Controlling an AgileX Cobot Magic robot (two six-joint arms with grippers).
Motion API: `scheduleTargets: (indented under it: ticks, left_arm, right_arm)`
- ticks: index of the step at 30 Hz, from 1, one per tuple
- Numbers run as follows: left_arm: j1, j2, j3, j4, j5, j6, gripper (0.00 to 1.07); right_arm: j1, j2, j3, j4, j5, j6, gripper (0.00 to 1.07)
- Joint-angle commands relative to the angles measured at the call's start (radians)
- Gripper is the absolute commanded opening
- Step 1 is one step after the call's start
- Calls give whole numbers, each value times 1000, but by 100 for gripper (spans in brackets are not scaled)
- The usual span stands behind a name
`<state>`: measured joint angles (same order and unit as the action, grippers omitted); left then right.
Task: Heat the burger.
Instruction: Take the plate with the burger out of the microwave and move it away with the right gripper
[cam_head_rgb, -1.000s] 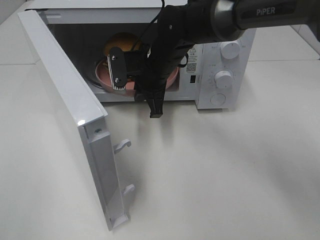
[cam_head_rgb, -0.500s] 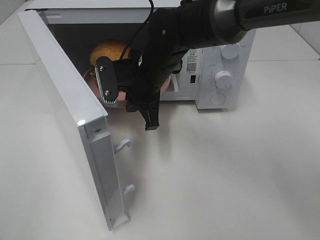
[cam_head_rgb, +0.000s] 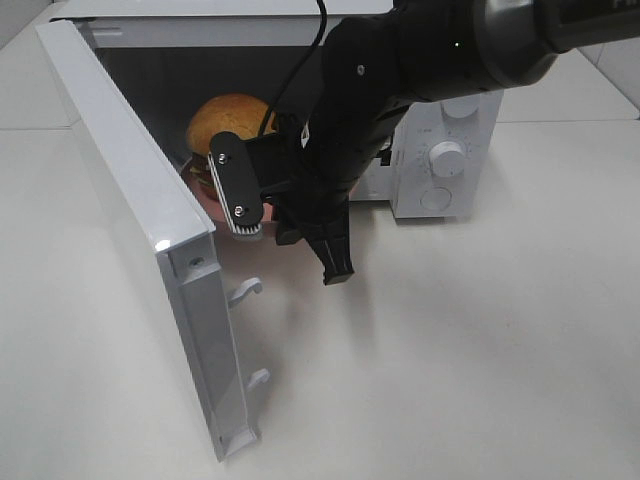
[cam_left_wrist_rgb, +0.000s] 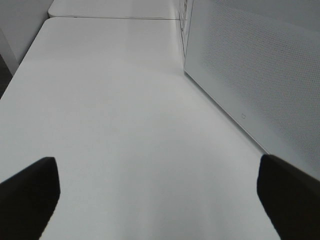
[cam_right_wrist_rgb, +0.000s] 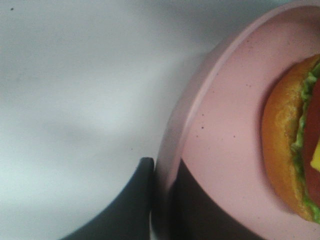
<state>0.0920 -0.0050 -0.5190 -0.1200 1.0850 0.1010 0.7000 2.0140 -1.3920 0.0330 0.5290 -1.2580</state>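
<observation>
The burger (cam_head_rgb: 228, 120), with a domed golden-brown bun, stands on a pink plate (cam_head_rgb: 205, 195) inside the open white microwave (cam_head_rgb: 200, 30), near the left of its cavity. My right gripper (cam_head_rgb: 290, 240) reaches in from the right and is shut on the plate's front rim. In the right wrist view the rim of the plate (cam_right_wrist_rgb: 225, 125) sits between my right gripper's (cam_right_wrist_rgb: 162, 200) dark fingers, with the burger (cam_right_wrist_rgb: 290, 150) at the edge. My left gripper (cam_left_wrist_rgb: 160, 200) is open and empty over the bare table, beside the microwave door (cam_left_wrist_rgb: 250, 75).
The microwave door (cam_head_rgb: 120, 180) swings wide open toward the front left, its latch hooks (cam_head_rgb: 245, 290) sticking out. The control panel with knobs (cam_head_rgb: 447, 157) is on the microwave's right. White table (cam_head_rgb: 480, 350) lies in front.
My right gripper has moved with the plate, first left, then toward the front of the cavity. The burger has shifted with it, closer to the opening.
</observation>
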Motion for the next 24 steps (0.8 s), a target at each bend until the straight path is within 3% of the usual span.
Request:
scheduleTargets:
  ticks: [1,14,22,24]
  left_arm:
    - [3,-12,2,-8,-12,-4,100]
    - [3,-12,2,-8,-12,-4,100]
    - [3,-12,2,-8,-12,-4,100]
    - [3,-12,2,-8,-12,-4,100]
  right_arm:
    - [3,-39,40,-3,-3,-3,0]
    - [3,-235,311,-4,-125,-3,0]
    - [3,-310,400,-4,-161,-2,0]
    - [3,-357,477,-4,-181,5,0]
